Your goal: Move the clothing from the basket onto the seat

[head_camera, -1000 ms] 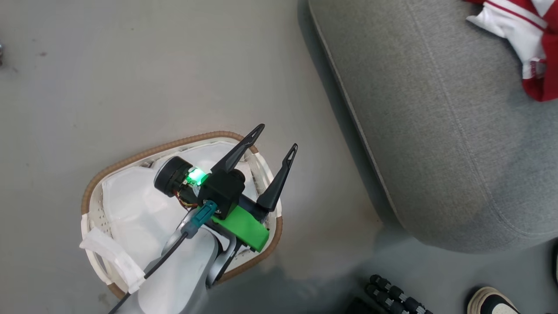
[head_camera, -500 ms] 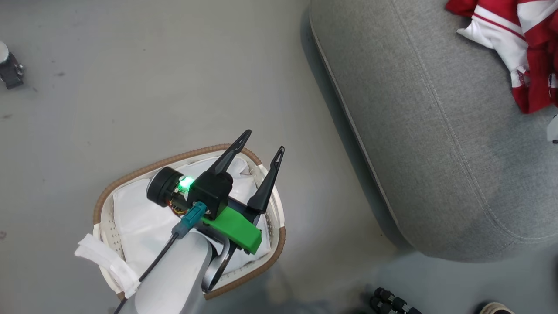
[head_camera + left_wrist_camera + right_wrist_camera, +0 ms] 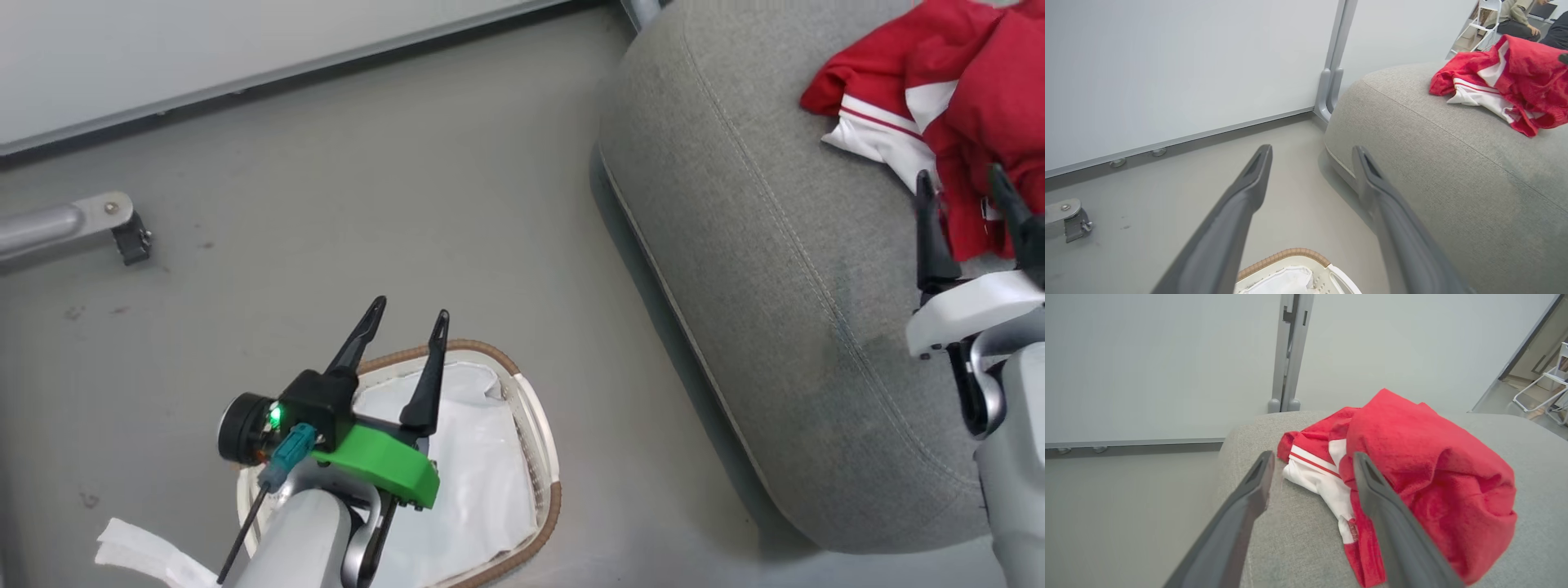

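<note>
Red clothing [image 3: 963, 90]: sitting heaped on seat [image 3: 775, 286]; basket [image 3: 539, 425] looking emptied.
Left gripper [image 3: 411, 308]: hanging open, empty.
Right gripper [image 3: 958, 173]: gaping beside clothing, empty too.
Tip: lifting straight off, avoiding snags.

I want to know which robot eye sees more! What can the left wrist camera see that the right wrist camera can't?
Left wrist view, not the right one: the basket with its brown rim low down, a metal foot on the floor, a seated person far back, and the left gripper, open. Right wrist view, not the left one: the right gripper, open, from close up, pointing at the clothing. Both: the red clothing heaped on the grey seat, the pale wall and the grey post behind.
</note>
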Controlling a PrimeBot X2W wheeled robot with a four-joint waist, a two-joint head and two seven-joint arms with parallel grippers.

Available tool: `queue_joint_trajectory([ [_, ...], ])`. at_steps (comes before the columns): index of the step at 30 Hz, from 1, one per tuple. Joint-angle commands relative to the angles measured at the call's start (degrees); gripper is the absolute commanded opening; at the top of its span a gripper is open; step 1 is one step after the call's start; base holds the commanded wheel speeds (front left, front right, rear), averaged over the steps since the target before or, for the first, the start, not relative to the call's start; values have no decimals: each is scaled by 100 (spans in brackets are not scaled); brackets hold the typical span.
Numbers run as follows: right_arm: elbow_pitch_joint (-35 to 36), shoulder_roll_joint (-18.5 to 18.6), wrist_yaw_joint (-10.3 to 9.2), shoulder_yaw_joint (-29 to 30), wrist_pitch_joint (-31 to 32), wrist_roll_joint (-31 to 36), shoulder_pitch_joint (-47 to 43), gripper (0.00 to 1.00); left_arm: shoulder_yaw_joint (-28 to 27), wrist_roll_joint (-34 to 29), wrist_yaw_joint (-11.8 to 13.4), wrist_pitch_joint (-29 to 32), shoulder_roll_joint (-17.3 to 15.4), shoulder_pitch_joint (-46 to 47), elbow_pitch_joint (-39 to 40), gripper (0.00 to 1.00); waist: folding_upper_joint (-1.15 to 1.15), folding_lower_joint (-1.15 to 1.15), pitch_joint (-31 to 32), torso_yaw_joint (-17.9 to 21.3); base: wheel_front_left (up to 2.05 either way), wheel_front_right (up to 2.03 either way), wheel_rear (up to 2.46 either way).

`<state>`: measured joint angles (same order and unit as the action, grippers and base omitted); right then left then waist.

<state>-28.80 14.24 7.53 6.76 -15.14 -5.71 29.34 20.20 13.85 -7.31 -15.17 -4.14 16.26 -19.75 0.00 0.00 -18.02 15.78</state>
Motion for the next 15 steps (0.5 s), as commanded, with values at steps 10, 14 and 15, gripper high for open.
queue_joint_trajectory([
  [10, 677, -638, -8, -545, -1, -263, -927, 100, -969, -241, 222, 4, 115, -748, 50, 100, 0, 0, 1038, -940, 0, 0, 0],
  [14, 844, -834, -8, -486, -1, -232, -1270, 100, -1203, -281, 245, 4, 122, -954, -2, 100, 0, 0, 1193, -1173, 0, 0, 0],
  [15, 871, -869, -8, -463, -1, -225, -1353, 100, -1241, -289, 266, 4, 123, -986, -13, 100, 0, 0, 1223, -1219, 0, 0, 0],
])
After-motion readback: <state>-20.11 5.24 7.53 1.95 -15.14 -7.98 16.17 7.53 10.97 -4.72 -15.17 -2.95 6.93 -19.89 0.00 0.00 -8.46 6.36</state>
